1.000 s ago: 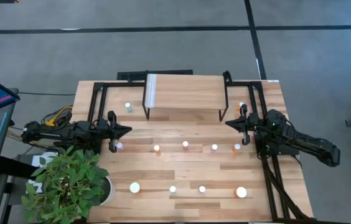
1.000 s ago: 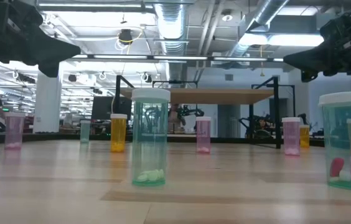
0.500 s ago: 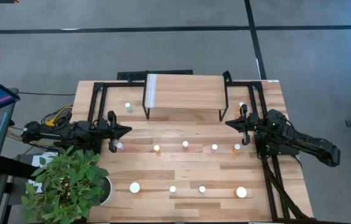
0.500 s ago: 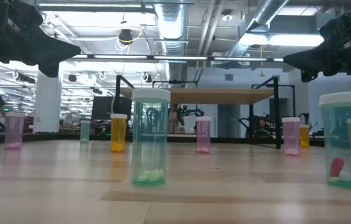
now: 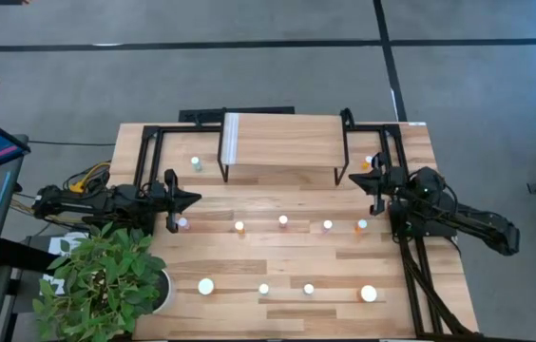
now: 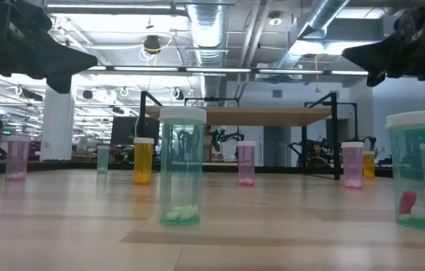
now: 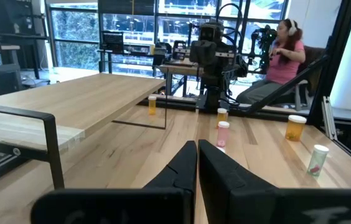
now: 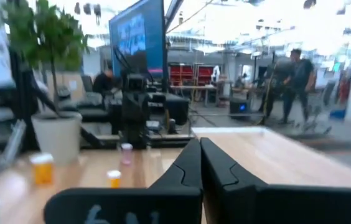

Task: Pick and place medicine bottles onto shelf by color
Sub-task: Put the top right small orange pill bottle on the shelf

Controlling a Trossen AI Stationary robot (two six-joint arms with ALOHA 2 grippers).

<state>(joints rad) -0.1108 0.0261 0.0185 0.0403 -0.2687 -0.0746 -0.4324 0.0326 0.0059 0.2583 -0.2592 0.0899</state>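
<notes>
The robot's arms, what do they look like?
Both arms are black and jointed. Each ends in a gripper with two dark, pointed fingers, like a beak: the left gripper and the right gripper. Orange and yellow cables bunch behind the left arm.

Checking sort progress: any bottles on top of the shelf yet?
No. In the high view the shelf top is bare wood, and the medicine bottles all stand on the tabletop around it.
</notes>
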